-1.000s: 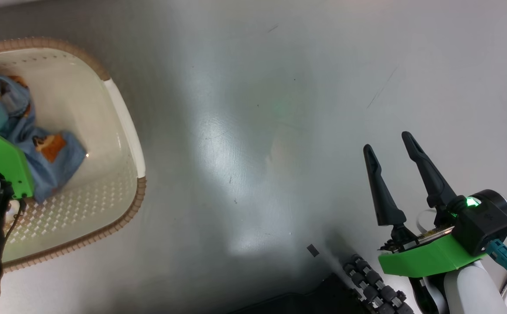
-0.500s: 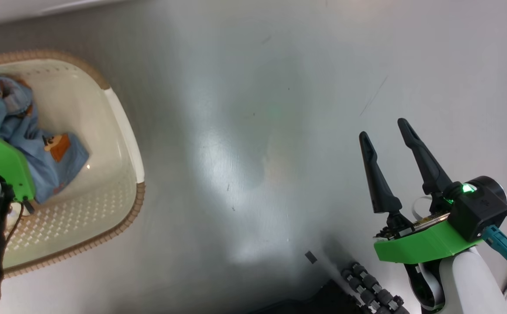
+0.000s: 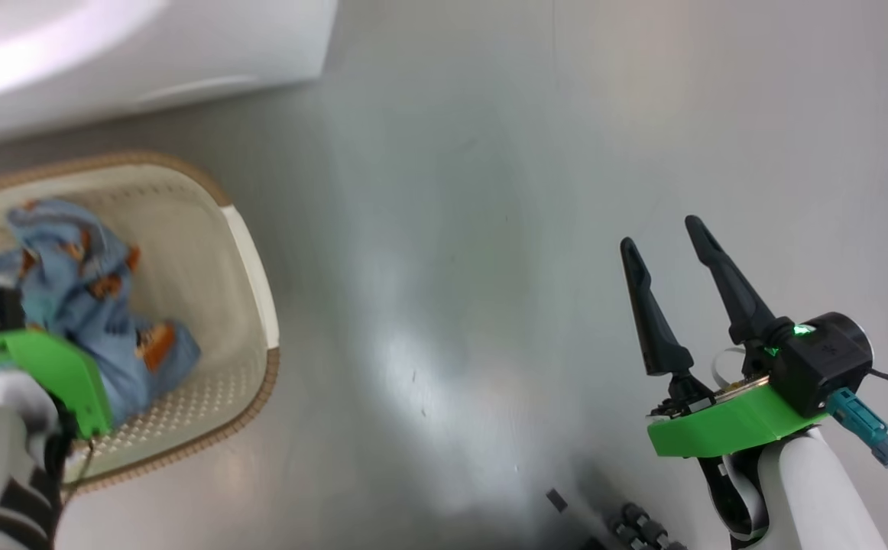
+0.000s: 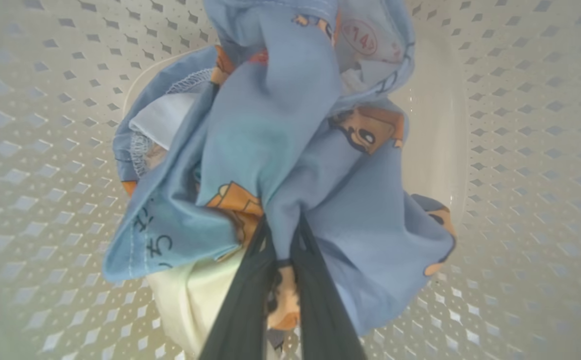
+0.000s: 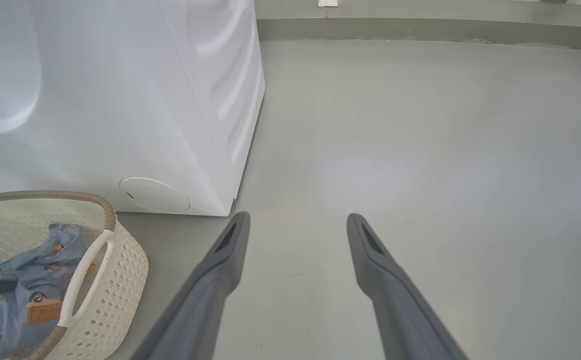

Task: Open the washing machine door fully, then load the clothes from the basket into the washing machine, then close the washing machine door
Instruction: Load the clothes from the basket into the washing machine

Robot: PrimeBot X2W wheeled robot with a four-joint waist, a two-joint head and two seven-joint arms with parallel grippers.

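Fingers of left gripper (image 4: 283, 223) pinched tight on light-blue cartoon-printed clothes (image 4: 275, 125) — bundle inside cream perforated plastic basket (image 4: 520, 150). Well right of basket, right gripper (image 3: 662, 231) splayed, empty — white boxy washing machine (image 5: 120, 100) just beyond basket.

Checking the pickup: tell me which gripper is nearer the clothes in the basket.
Left. The left gripper is shut on the clothes inside the basket; the right gripper hangs open over the floor, right of the basket.

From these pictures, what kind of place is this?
Probably a laundry area, perhaps a test room: a white washing machine stands on a bare grey floor, and beside it a basket holds clothes.
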